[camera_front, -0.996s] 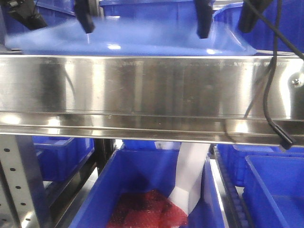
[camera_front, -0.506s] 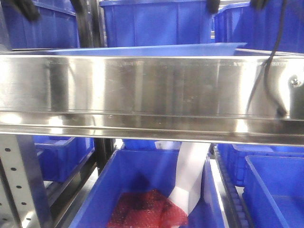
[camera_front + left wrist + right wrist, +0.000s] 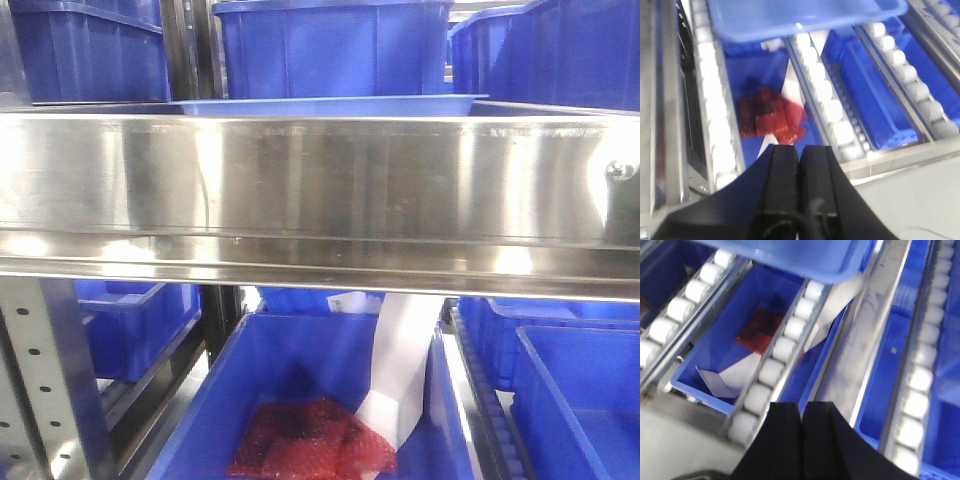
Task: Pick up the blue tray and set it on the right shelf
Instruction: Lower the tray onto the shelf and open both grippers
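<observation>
The blue tray [image 3: 330,103] lies flat on the right shelf [image 3: 320,190], only its rim showing as a thin sliver above the broad steel front rail. In the left wrist view the blue tray [image 3: 805,17] rests on the white roller tracks, well ahead of my left gripper [image 3: 799,148], which is shut with nothing in it. In the right wrist view the blue tray [image 3: 805,255] sits at the top, far from my right gripper [image 3: 801,405], also shut and empty. Neither gripper appears in the front view.
Deep blue bins [image 3: 330,50] stand behind the tray on the shelf. Below, a blue bin [image 3: 230,400] holds red bubble wrap [image 3: 310,440] and a white paper strip [image 3: 400,370]. A perforated grey upright [image 3: 50,380] stands at the lower left.
Both grippers, at the tray's near rim a second ago, have let go and pulled out of the front view. The tray has dropped from a tilt to lie flat on the shelf.
</observation>
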`<state>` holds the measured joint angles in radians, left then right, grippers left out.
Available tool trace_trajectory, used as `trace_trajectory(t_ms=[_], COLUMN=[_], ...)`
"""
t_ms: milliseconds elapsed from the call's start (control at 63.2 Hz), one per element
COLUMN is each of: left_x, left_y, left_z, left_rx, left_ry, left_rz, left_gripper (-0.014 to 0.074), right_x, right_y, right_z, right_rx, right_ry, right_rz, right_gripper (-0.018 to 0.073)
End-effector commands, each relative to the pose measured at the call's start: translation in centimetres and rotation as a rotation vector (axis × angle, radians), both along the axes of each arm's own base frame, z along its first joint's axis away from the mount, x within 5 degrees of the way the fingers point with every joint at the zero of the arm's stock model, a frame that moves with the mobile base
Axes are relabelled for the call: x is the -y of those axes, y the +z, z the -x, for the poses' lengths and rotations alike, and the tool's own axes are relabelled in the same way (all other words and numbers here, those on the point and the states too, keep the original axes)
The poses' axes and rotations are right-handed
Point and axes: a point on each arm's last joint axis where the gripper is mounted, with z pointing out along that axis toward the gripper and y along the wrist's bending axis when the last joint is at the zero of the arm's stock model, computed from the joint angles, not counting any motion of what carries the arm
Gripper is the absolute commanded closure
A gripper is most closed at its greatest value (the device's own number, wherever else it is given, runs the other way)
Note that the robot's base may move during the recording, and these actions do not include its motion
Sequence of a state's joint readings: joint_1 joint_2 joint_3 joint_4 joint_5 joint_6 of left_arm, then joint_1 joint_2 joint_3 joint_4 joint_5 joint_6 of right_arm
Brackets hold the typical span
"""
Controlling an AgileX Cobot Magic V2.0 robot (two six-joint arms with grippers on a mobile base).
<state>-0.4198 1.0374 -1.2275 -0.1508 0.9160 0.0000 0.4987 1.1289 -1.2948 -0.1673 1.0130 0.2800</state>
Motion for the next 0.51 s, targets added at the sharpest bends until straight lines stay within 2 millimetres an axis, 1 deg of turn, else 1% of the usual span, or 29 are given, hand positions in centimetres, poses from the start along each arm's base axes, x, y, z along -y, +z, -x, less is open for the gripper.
trace_trajectory(t_ms=[0, 16, 95, 111, 127, 142, 158, 206, 269, 395, 490], left_x=[-1.1, -1.3, -2.5, -2.8, -2.9, -3.1, -3.3, -3.8, -4.4, -5.3, -5.8], left_y=[0.9, 0.7, -0.7, -1.1, -1.3, -1.7, -1.9, -3.0, -4.4, -6.5, -7.0], left_z=[2.8, 3.1, 5.5, 6.0, 6.3, 6.8, 7.1, 8.2, 9.6, 11.3, 12.2], left_rx=[0.18, 0.194, 0.266, 0.281, 0.29, 0.3, 0.306, 0.325, 0.338, 0.384, 0.484], left_ry=[0.011, 0.011, 0.021, 0.023, 0.024, 0.026, 0.027, 0.03, 0.031, 0.025, 0.008], left_rz=[0.106, 0.108, 0.14, 0.147, 0.15, 0.156, 0.159, 0.168, 0.175, 0.165, 0.142], left_gripper=[0.0645, 0.0645, 0.0645, 0.0645, 0.0645, 0.0645, 0.0645, 0.0645, 0.0645, 0.0645, 0.0645], right_x=[1.7, 2.1, 3.2, 3.5, 3.6, 3.9, 4.1, 4.8, 5.6, 7.0, 7.6], right_y=[1.2, 1.3, -0.2, -0.2, -0.7, -0.7, -1.3, -2.0, -3.6, -6.4, -8.1], right_z=[3.1, 3.8, 6.0, 6.6, 7.0, 7.6, 7.9, 9.4, 10.9, 13.7, 15.1], right_rx=[0.195, 0.223, 0.288, 0.319, 0.325, 0.356, 0.36, 0.422, 0.478, 0.608, 0.68], right_ry=[0.027, 0.03, 0.047, 0.052, 0.056, 0.062, 0.067, 0.084, 0.105, 0.14, 0.145], right_rz=[-0.055, -0.069, -0.096, -0.108, -0.109, -0.117, -0.115, -0.126, -0.125, -0.13, -0.16], right_gripper=[0.0535, 0.0535, 0.0535, 0.0535, 0.0535, 0.0535, 0.0535, 0.0535, 0.0535, 0.0535, 0.0535])
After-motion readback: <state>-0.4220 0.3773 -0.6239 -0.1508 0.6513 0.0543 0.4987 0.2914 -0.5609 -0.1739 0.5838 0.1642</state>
